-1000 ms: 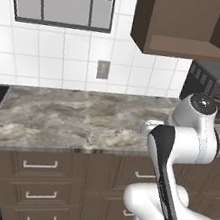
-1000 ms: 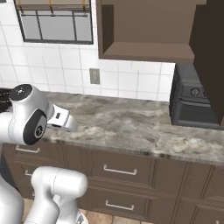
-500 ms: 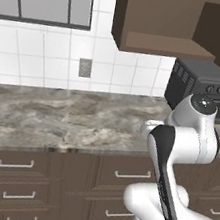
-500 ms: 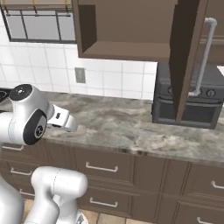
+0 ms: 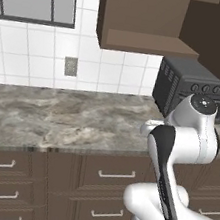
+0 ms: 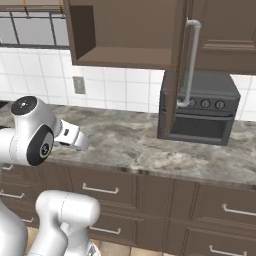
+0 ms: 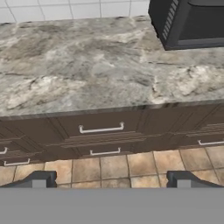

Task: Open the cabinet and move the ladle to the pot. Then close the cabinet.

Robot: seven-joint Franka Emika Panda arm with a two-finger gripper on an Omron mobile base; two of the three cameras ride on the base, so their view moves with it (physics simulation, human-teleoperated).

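The cabinet (image 6: pixel 125 35) hangs open above the counter's (image 6: pixel 135 145) back edge, its door (image 6: pixel 175 65) swung out beside the toaster oven (image 6: pixel 200 112). The gripper (image 7: pixel 111 180) looks down at the counter's front edge, jaws released and holding nothing.

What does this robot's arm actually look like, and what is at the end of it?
The arm is glossy white, built of rounded, tube-like segments with black bands along the joints and a dark round cap with tiny markings on top. No loose cables show. The gripper ends in two small dark grey, blocky finger tips.

Cabinet (image 6: pixel 125 30): matt dark wood, brushed-metal bar handle (image 6: pixel 190 62). Table (image 5: pixel 65 117): polished veined grey stone. Wall tiles (image 5: pixel 28 65): glossy white.
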